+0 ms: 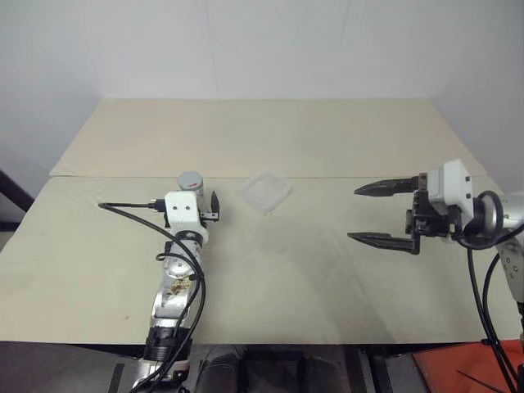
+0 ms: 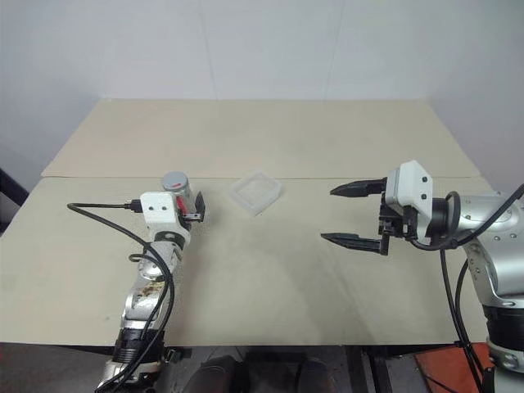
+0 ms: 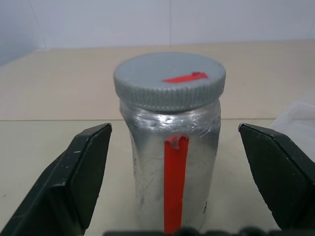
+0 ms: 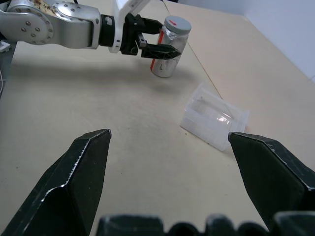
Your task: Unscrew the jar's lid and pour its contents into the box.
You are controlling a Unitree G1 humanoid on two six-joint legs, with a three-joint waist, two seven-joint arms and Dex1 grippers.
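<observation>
from the head views, the left gripper (image 1: 209,206) reaches forward over the table (image 1: 327,139), fingers apart, and the jar (image 1: 191,185) stands upright right at its fingertips. the box (image 1: 264,192) lies just beyond and to the inner side of that hand. the right gripper (image 1: 372,214) hangs above the table, fingers spread wide with nothing between them, well apart from the box.

in the left wrist view, the jar (image 3: 170,162) sits between the two black fingers (image 3: 74,182) with a gap on each side, the lid (image 3: 170,78) on top.

in the right wrist view, the box (image 4: 214,122) lies ahead between the wide-apart fingers (image 4: 69,182), the jar (image 4: 169,49) farther off.
</observation>
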